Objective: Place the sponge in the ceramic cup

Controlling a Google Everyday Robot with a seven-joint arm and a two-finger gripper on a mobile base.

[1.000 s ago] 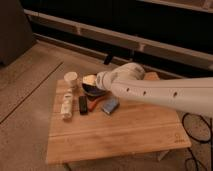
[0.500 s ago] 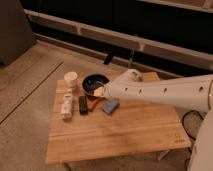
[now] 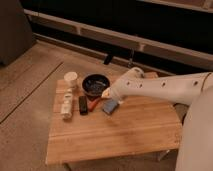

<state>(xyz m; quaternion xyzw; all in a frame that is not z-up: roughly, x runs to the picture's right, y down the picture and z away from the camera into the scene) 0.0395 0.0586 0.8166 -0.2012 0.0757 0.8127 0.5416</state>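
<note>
One camera view: the sponge [image 3: 109, 106] lies on the table [image 3: 125, 135], not in the ceramic cup [image 3: 71, 78], which stands apart at its ten o'clock. The gripper [image 3: 106, 94] hangs just over the sponge at twelve o'clock; how wide it stands I cannot tell. Carrying into the cup remains.

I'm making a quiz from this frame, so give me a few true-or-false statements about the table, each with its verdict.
1. The sponge lies on the wooden table. True.
2. The sponge is inside the ceramic cup. False: it lies on the table, apart from the cup.
3. The pincer is just above the sponge, near the dark bowl. True.
4. The ceramic cup stands on the floor. False: it stands on the table beside the dark bowl.
5. The black bar lies in the dark bowl. False: it lies on the table, outside the bowl.
</note>
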